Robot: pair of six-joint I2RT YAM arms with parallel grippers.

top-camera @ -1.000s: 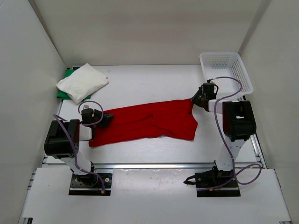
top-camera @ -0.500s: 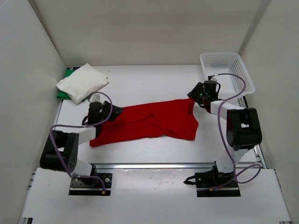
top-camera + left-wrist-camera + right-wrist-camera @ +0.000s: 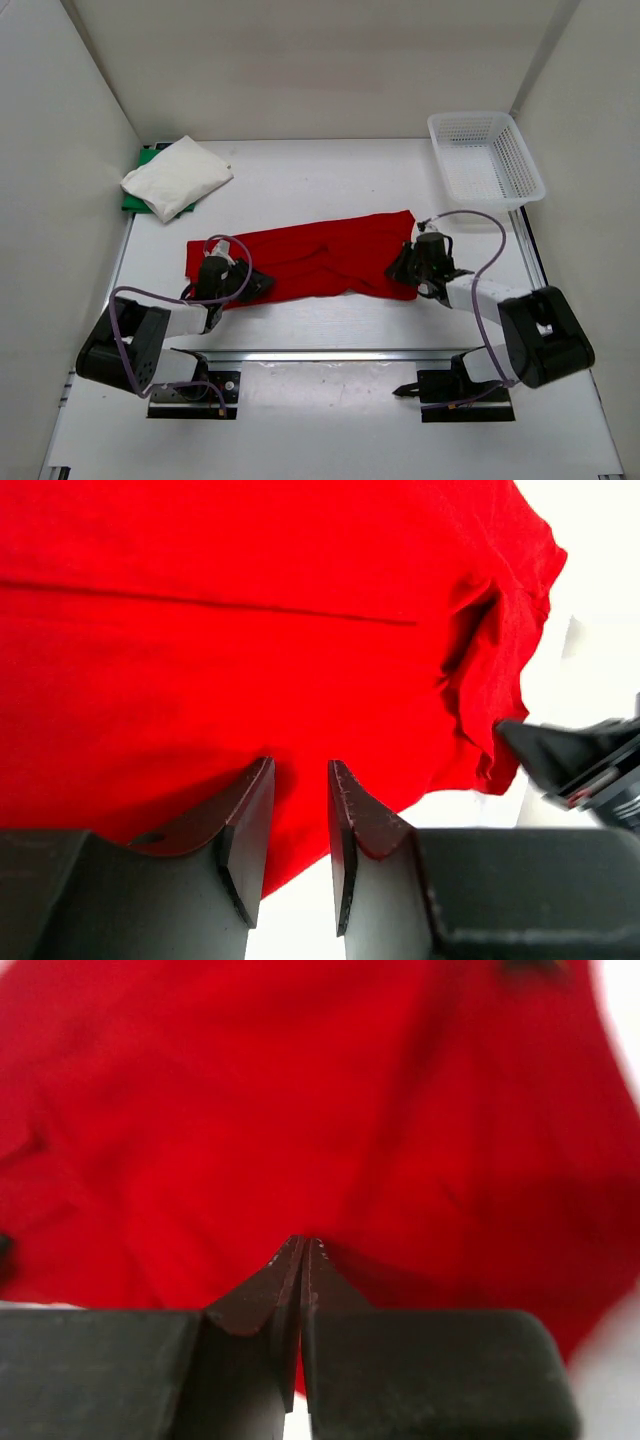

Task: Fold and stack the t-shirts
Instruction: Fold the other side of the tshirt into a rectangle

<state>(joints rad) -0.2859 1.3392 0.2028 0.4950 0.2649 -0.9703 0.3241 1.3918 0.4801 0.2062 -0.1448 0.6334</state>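
Red cloth tee [image 3: 320,256], long strip w/ creases

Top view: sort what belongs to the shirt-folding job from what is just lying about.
Job:
red t-shirt, spread mid-table
white t-shirt, folded, far left corner
green t-shirt, under the white one

Lying about:
white mesh basket, far right

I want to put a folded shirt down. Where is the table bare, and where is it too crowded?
Bare: the far middle of the table, between the white shirt and the basket, beyond the red shirt. Crowded: the near strip, where the left end effector and right end effector sit at the red shirt's near edge.
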